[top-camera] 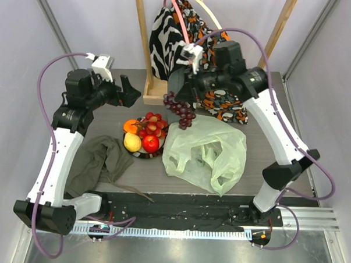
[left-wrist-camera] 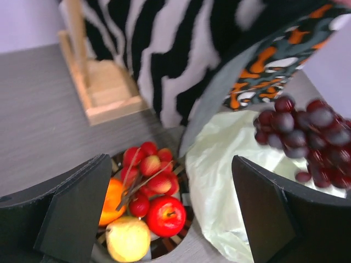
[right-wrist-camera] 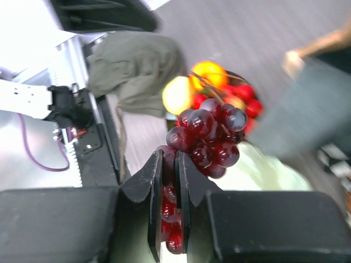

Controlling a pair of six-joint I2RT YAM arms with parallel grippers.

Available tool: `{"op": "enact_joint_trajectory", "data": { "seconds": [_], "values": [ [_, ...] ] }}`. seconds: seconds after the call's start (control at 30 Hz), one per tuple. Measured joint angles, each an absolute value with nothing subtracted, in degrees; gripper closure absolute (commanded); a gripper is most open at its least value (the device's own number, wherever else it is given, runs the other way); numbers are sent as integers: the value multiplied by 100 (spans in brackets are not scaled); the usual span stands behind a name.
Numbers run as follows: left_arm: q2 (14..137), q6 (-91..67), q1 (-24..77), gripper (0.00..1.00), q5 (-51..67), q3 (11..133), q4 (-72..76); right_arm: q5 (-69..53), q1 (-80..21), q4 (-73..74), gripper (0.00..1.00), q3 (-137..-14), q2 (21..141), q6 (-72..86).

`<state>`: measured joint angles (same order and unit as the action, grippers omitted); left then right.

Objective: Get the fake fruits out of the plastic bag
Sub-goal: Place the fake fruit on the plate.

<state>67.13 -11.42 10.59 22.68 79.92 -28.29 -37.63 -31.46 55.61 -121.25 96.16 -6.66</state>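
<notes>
**Tool state.** The right gripper [right-wrist-camera: 170, 164] is closed to a narrow slit on the dark purple plastic grape bunch [top-camera: 181, 110]. In the right wrist view a few berries are pinched between the fingers and the remainder hang beyond the tips. The left gripper [left-wrist-camera: 170, 164] is spread wide and holds nothing. It hovers at upper left of the top view, beyond the plate's far edge.

**Location of parts.** The bunch hangs at frame centre, clear of the grey table [top-camera: 144, 177]. It sits over the gap between the thin pale-green translucent plastic bag [top-camera: 212, 153], crumpled at centre right, and the round dark-rimmed plate [top-camera: 140, 155] just left of it. The plate already carries the red plastic apple [top-camera: 150, 143], the yellow lemon-like fruit [top-camera: 132, 142], the orange piece [top-camera: 130, 126] and the small round red fruits on a twig.

**Procedure (judged).**
1. Move the bunch left until it is over the plate.
2. Lower it until the bottom berries rest on the pile, then release.
3. Keep the grip firm in transit; the hold covers only a few berries and the bunch may swing.
4. Keep the left gripper out of the path.
5. Inspect the bag; whether any fruit is inside cannot be determined here.

**Markings.** No brand, label or legible writing is visible. The bag shows faint darker motifs that are too indistinct to read. The black-white-orange patterned fabric [top-camera: 168, 38] at top centre bears pattern only.
</notes>
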Motion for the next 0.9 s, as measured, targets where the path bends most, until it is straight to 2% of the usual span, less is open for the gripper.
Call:
{"op": "enact_joint_trajectory", "data": {
  "seconds": [0.2,0.4,0.9],
  "values": [
    [6189,-1485,110,4,2401,7116,-2919,-3555,-3894,5159,98,-12304,10235,-399],
    [5518,-1898,-727,5,2536,6853,-2853,-3133,-4241,4088,99,-11356,10326,163],
    [5260,-2318,-1149,5,2790,6681,-2681,-2226,-5074,3011,98,-10910,10960,-320]
  ]
}}
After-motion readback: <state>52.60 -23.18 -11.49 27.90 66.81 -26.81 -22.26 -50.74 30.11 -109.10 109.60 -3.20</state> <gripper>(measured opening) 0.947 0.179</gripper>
